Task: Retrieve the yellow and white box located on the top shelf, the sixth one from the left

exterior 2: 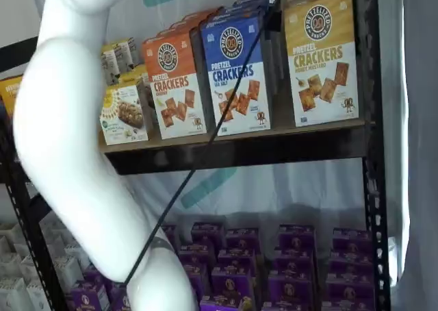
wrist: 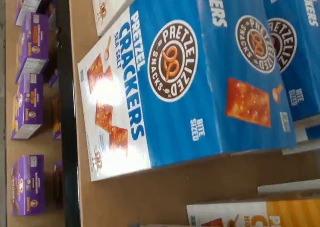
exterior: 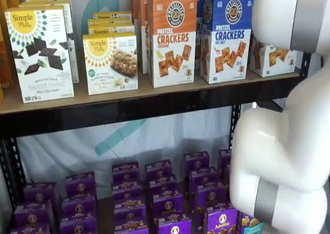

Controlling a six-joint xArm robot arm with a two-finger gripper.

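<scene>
The yellow and white box (exterior 2: 321, 61) stands upright on the top shelf (exterior 2: 239, 150), long axis vertical, printed front facing outward, at the shelf's right end beside rows of blue and orange Pretzel Crackers cartons (exterior 2: 175, 85). The wrist view shows a blue carton close up. The hand lies outside every view; its fingers are spread wide.

A shop-like mock-up: stocked top shelf (exterior: 129, 107) (backdrop sheet (exterior: 154, 136) behind) and purple boxes (exterior: 165, 203).
</scene>
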